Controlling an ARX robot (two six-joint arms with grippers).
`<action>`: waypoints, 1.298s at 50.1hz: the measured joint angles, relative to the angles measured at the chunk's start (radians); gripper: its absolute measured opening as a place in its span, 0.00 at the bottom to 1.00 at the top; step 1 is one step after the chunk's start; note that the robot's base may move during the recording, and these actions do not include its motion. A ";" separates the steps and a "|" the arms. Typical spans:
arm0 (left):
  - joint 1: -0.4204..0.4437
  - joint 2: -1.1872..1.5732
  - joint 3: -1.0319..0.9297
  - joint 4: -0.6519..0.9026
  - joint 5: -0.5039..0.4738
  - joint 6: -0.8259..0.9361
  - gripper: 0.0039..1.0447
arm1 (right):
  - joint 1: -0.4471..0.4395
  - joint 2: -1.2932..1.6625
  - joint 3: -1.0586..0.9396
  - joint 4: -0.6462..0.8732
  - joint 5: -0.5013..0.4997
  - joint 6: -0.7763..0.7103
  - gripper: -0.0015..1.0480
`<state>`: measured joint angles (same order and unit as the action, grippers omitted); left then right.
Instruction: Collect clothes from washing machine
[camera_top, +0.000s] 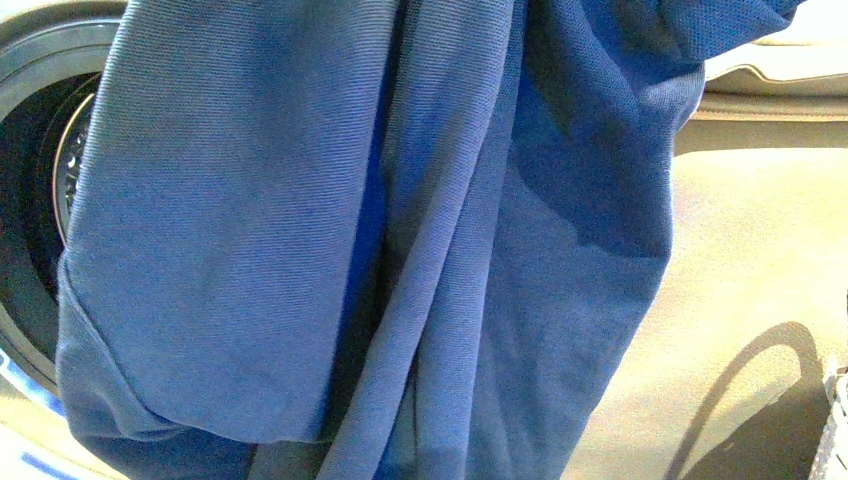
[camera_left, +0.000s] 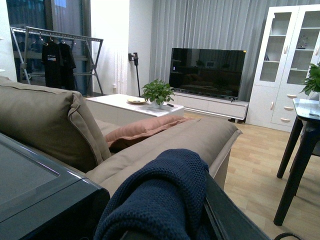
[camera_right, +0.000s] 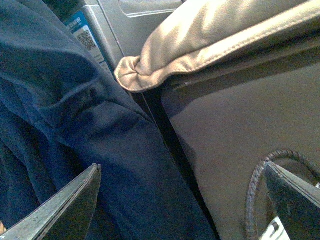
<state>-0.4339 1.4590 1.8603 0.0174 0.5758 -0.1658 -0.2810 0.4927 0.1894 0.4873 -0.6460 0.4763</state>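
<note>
The clothes (camera_top: 360, 240), a navy knit garment, hang in long folds and fill most of the front view. In the left wrist view my left gripper (camera_left: 187, 222) is shut on the clothes (camera_left: 155, 200), which bunch over it and hide the jaws except one dark finger (camera_left: 230, 220). The washing machine (camera_top: 35, 200) shows its dark round opening at the far left, partly behind the garment. In the right wrist view my right gripper (camera_right: 182, 200) is open and empty, its fingers (camera_right: 65, 205) wide apart beside the hanging clothes (camera_right: 75, 110). The machine's grey panel (camera_right: 130, 20) carries a blue label (camera_right: 82, 30).
A beige sofa (camera_left: 190, 135) with cushions lies behind the left gripper, with a black table (camera_left: 300, 150) to one side. A beige cushion edge (camera_right: 215, 40) and a dark flat surface (camera_right: 240, 125) lie close to the right gripper. A cable (camera_right: 252, 190) loops by one finger.
</note>
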 joint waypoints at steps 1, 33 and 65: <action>0.000 0.000 0.000 0.000 0.000 0.000 0.06 | 0.010 0.027 0.014 0.018 0.000 -0.003 0.93; 0.000 0.000 0.000 0.000 0.000 0.000 0.06 | 0.337 0.523 0.452 0.291 -0.295 0.004 0.93; 0.000 0.000 0.000 0.000 0.000 0.000 0.06 | 0.241 0.523 0.446 0.463 -0.381 0.113 0.93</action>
<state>-0.4339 1.4590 1.8603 0.0174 0.5758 -0.1661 -0.0395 1.0161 0.6350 0.9501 -1.0271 0.5896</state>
